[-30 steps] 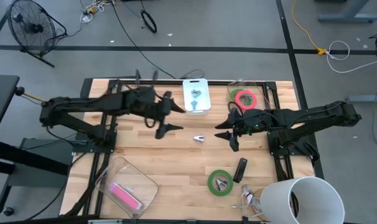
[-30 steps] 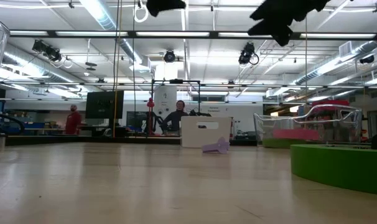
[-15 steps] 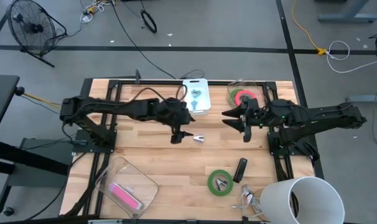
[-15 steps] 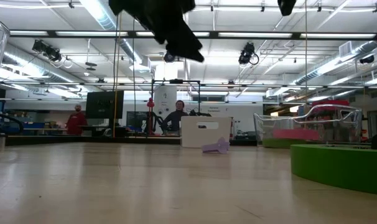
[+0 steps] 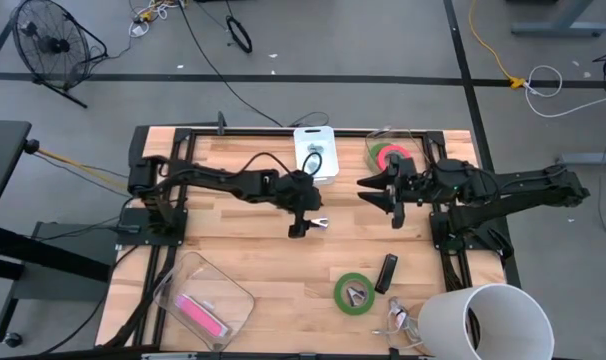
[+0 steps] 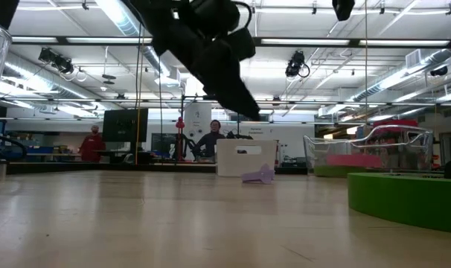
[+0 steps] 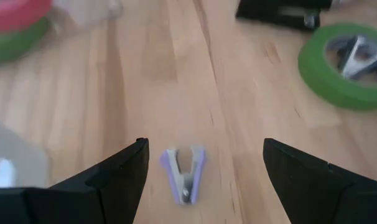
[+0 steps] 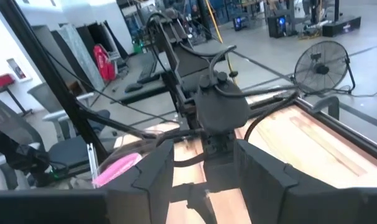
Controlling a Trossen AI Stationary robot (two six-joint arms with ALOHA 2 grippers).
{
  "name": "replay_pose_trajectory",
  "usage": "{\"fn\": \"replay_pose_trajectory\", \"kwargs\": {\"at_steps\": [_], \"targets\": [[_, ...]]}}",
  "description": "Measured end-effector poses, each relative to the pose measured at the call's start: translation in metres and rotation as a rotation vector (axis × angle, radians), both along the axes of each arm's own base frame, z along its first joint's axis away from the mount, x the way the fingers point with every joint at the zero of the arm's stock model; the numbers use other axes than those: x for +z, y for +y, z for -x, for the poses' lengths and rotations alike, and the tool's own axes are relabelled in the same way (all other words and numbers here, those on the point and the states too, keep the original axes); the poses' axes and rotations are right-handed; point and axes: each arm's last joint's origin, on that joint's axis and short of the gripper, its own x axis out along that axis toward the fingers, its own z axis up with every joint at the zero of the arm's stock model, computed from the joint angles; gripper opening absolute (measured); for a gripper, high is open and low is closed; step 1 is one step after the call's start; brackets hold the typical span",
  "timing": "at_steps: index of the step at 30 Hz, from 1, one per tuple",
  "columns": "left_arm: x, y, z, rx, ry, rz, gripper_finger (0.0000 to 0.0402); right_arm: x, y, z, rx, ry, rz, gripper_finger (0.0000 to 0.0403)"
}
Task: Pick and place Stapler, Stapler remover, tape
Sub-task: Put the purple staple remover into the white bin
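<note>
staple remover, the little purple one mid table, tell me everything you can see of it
The staple remover is small, with pale purple grips and metal claws between them. It lies flat and alone on the bare wooden table, near the middle. The left gripper hangs open over it, a finger on each side, nothing touching it.

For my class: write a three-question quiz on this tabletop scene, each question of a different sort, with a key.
1. True or false: the left gripper has its fingers closed on the staple remover.
2. Multiple choice: what lies inside the green tape roll near the white bucket? A) a small metal object B) a pink box C) nothing
3. Fill in: the black stapler lies on the table just beside the ____ tape roll.

Key: 1 false, the fingers are open with the remover on the table between them; 2 A; 3 green.
</note>
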Motion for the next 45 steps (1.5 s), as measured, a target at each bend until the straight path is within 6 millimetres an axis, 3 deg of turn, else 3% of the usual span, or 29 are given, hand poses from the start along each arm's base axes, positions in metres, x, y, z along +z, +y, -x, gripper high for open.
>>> {"fn": "replay_pose_trajectory", "kwargs": {"at_steps": [15,34,45], "targets": [[-0.053,-0.001,-0.014,0.007,0.112,-0.004,0.0318,-0.004,0.000,0.001,0.000,0.046,0.004,0.0166],[-0.091,0.011,-0.025,0.070,0.112,0.033,0.0318,-0.009,0.000,0.001,-0.006,0.089,-0.046,0.0166],[-0.091,0.012,-0.025,0.070,0.111,0.038,0.0299,-0.009,0.000,0.001,-0.005,0.094,-0.044,0.0166]]}}
